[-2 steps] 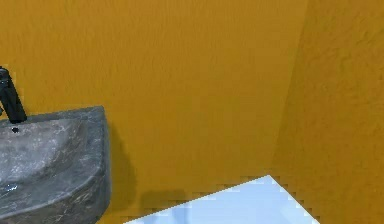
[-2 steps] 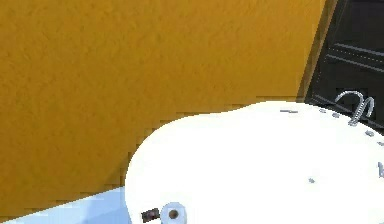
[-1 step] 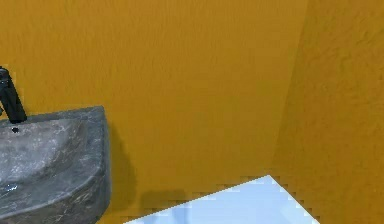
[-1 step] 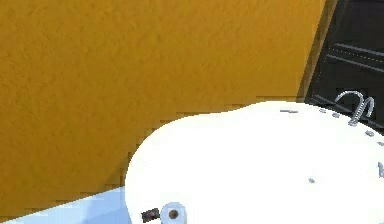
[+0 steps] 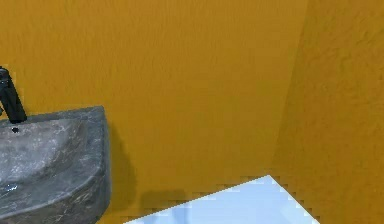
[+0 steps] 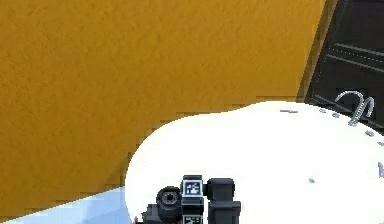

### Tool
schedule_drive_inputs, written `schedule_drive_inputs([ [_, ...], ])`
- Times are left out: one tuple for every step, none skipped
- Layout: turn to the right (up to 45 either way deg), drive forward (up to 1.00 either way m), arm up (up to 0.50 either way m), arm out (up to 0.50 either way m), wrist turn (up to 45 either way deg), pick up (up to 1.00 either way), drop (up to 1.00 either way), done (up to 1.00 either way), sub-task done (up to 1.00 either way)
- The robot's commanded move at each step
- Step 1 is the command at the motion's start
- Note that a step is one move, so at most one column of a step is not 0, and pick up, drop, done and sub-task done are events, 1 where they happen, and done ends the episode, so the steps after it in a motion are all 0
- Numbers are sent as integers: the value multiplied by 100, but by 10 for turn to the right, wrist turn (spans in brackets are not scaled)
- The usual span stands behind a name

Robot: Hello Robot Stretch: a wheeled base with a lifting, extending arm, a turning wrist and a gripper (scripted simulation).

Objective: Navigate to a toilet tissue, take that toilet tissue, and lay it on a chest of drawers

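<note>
My gripper [image 6: 166, 208] sits at the bottom edge of the arm side view, a dark body beside two small white marker squares [image 6: 193, 186]. Its far end is cut off by the picture's edge and lies against a large white rounded surface [image 6: 270, 150], so I cannot tell whether it holds anything. A thin curved metal piece [image 6: 352, 104] stands on that white surface at the right.
Orange walls [image 5: 200, 80] close in ahead and meet in a corner at the forward view's right. A grey stone sink [image 5: 50, 165] with a black tap [image 5: 10, 95] juts in at the left. A dark panel [image 6: 352, 50] stands at the arm side view's right. Pale floor [image 5: 235, 205] lies below.
</note>
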Motion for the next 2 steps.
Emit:
schedule_drive_inputs([
  [0, 0, 0, 0, 450, 0, 0, 0, 0],
  [0, 0, 0, 0, 450, 0, 0, 0, 0],
])
